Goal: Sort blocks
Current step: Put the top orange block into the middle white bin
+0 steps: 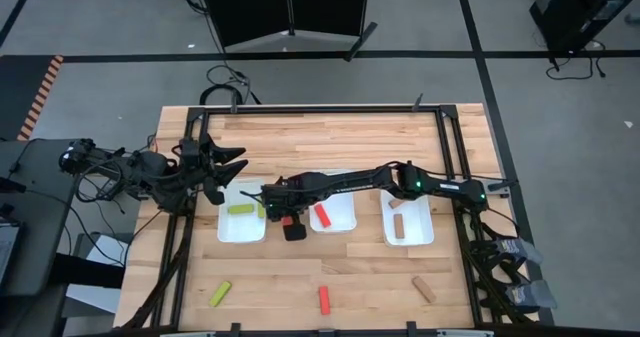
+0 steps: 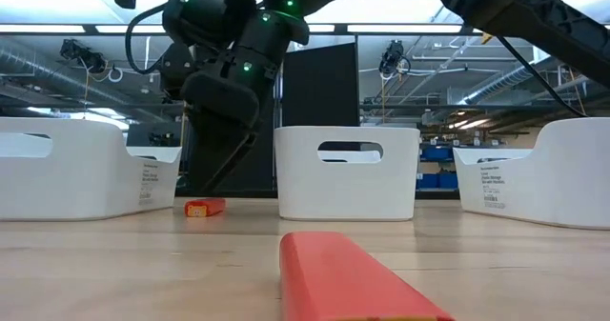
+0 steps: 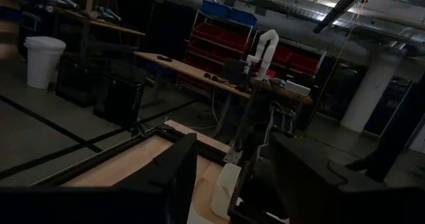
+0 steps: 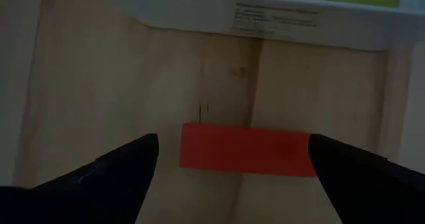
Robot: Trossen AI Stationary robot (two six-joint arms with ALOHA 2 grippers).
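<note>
Bench (image 1: 330,137): pale wood top in a black frame, carrying three white trays in a row and several loose blocks.

Left tray (image 1: 241,226): holds a yellow-green block (image 1: 240,209); a second item at its right edge is largely covered by the right arm and cannot be identified.

Middle tray (image 1: 340,217): holds a red block (image 1: 323,215), lying at a slant. Its back portion is hidden under the right arm.

Right tray (image 1: 409,225): holds a brown block (image 1: 398,225); a second brown piece near its far end is too small to confirm.

Loose blocks near the front edge of the bench: a yellow-green one (image 1: 220,293), a red one (image 1: 324,298) and a brown one (image 1: 425,289), well apart from each other. In the low view the large red block (image 2: 357,283) in the foreground is cut off by the frame edge.

Red block between the trays (image 4: 247,149): lies flat on the bench in the gap between the left and middle trays. In the high view the right wrist covers it partly.

Right hand (image 4: 232,161): reached across over this block, fingers spread wide, one tip at either end of it, gripping nothing. Contact with the block cannot be judged.

Left hand (image 1: 228,167): at the left side of the bench, beyond the left tray, raised, fingers parted and empty. Its own wrist view shows mostly the dim room.
</note>
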